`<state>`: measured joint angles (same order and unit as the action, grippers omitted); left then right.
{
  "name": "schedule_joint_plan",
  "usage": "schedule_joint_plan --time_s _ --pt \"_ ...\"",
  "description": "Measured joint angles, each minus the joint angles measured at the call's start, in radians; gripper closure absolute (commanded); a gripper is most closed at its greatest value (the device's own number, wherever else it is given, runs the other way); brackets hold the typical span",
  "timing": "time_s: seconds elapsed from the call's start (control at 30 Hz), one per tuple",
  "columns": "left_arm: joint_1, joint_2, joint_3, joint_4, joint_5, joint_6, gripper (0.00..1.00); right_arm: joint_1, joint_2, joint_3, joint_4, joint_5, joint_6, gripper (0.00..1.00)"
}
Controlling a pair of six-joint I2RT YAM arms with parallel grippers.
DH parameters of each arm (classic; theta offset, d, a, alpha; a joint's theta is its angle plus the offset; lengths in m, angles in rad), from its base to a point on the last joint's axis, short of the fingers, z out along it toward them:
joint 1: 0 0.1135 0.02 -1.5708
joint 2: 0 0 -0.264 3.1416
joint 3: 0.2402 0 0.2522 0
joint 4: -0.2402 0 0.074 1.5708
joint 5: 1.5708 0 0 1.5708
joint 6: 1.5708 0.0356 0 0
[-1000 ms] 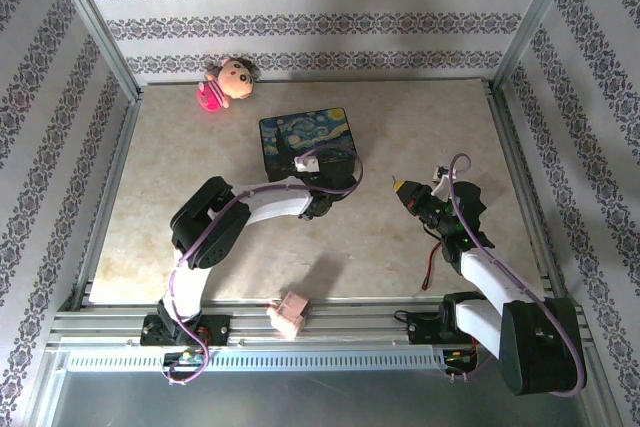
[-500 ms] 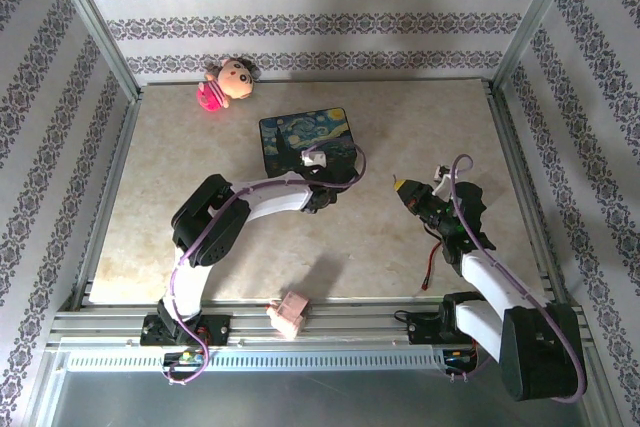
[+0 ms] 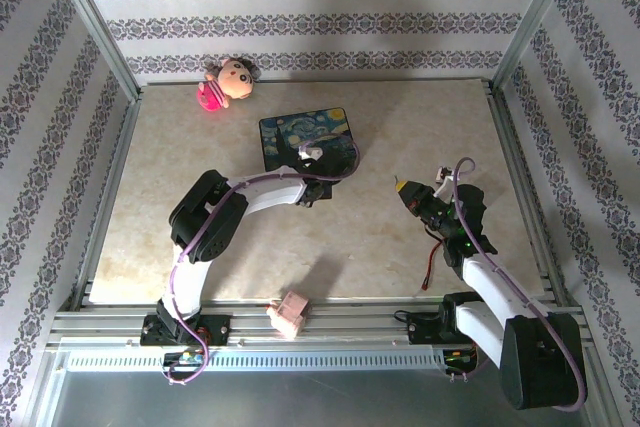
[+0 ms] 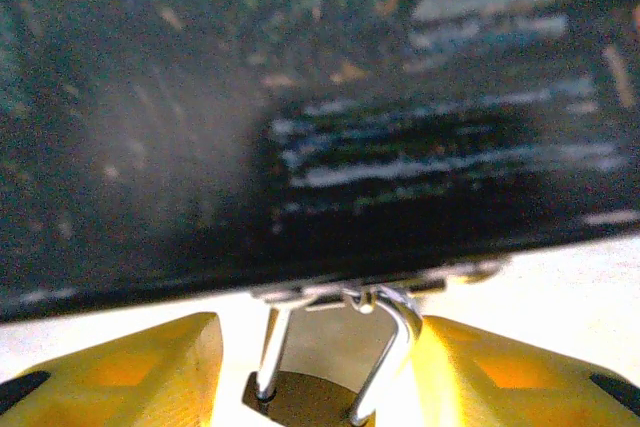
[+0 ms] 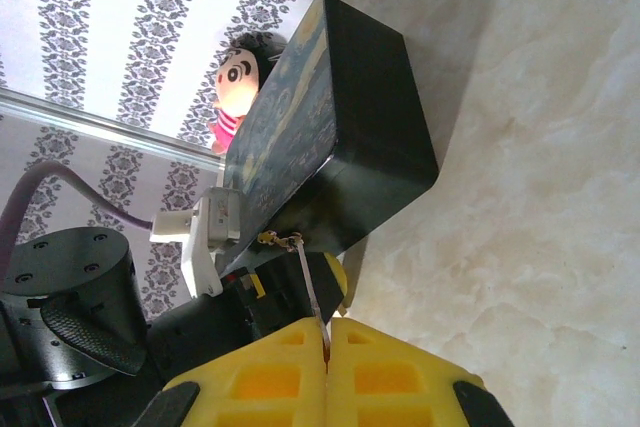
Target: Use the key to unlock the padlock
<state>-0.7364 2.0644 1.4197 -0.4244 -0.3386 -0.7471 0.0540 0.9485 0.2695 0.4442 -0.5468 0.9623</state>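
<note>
1. The left end effector (image 4: 318, 352) has its yellow fingers (image 4: 115, 372) spread, one on each side of the padlock (image 4: 305, 402). A sliver of space shows on the left side.
2. The padlock's shackle (image 4: 393, 347) hooks through a small clasp just ahead of those fingers, at the foot of the dark starry-painted box (image 4: 300, 97). The box wall stands directly ahead of them.
3. The right end effector (image 5: 327, 332) has its fingers pressed together, pinching the thin silvery key (image 5: 311, 287). The key sticks out forward from the tips.
4. Bare worktop (image 3: 420, 127) lies between the right end effector (image 3: 402, 187) and the box (image 3: 303, 132), which sits well apart to its left.
5. A doll (image 3: 228, 84) lies beyond the box, far ahead of both end effectors. A pink block (image 3: 290, 314) sits behind them at the near edge.
6. The left arm bends at the elbow, its white forearm low and reaching right to the box's near side. The right arm stretches forward, angled toward the box.
</note>
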Motion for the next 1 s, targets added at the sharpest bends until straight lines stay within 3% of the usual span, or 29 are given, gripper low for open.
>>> schedule_joint_plan --time_s 0.53,1.0 --pt "0.006 0.005 -0.004 0.006 0.039 0.003 0.61 0.000 -0.006 0.000 -0.005 0.000 0.000 1.00" --pt "0.006 0.005 -0.020 0.014 0.095 0.003 0.62 0.000 -0.011 0.000 -0.007 0.000 0.001 1.00"
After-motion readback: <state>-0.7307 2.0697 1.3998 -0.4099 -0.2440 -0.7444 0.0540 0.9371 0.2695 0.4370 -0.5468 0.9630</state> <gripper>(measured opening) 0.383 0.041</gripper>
